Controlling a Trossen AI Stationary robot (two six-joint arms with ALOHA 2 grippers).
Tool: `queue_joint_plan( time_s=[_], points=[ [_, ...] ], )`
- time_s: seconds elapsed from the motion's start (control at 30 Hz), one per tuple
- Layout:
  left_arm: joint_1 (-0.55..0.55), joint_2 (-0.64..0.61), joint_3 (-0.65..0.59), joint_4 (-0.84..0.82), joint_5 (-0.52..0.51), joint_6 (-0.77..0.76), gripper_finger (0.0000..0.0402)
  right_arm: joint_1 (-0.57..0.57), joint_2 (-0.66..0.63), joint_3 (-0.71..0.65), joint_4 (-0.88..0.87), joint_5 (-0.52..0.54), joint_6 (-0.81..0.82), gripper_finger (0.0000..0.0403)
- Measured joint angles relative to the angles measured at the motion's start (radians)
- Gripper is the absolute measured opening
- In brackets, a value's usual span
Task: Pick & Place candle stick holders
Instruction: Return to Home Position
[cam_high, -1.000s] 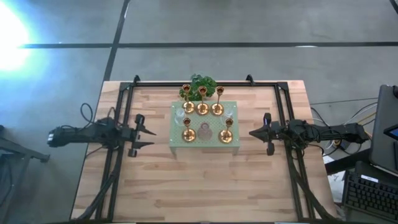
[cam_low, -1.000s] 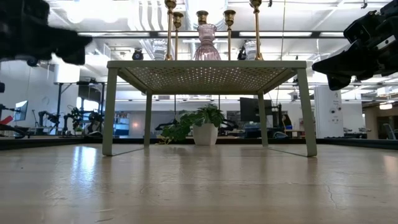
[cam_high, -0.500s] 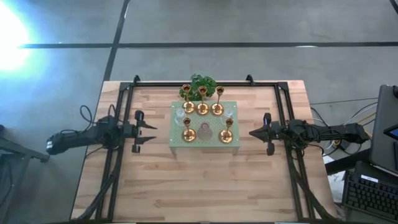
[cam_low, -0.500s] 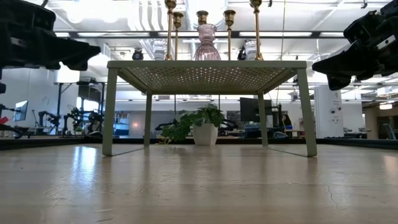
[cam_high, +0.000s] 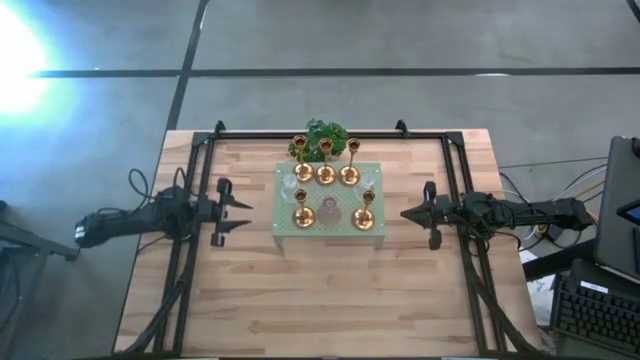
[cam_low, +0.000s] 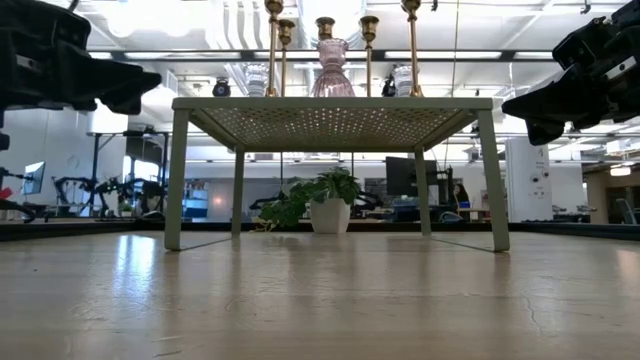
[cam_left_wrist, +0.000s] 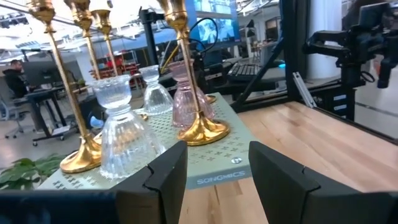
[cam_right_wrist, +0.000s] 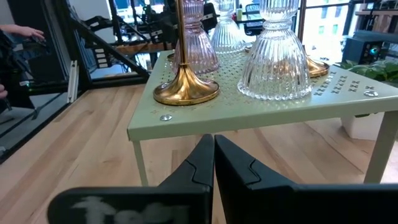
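Observation:
Five gold brass candle stick holders stand by their round bases on a pale green perforated stand: three in a far row and two nearer. A pink glass holder stands between the near two, with clear glass ones at the sides. My left gripper is open and empty, level, left of the stand; its fingers point at the stand's corner. My right gripper is shut and empty, right of the stand, also seen in its wrist view.
A leafy green plant in a white pot stands behind the stand at the table's far edge. Black frame rails run along both sides of the table. Bare wood lies in front of the stand.
My left gripper has gone a little toward the stand, staying open, and has kept still for the last half second. The holders and the stand have not moved.

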Motion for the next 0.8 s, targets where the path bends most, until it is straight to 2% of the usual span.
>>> queue_joint_plan(
  time_s=[0.33,0.8],
  points=[
    [-0.100,0.000,-0.001,0.007,-0.023,-0.045,0.0177,0.000,0.000,0.000,0.000,0.000,0.000,0.0008],
    [-0.104,0.007,-0.002,0.008,-0.030,-0.047,0.0177,0.000,0.000,0.000,0.000,0.000,0.000,0.0008]
  ],
)
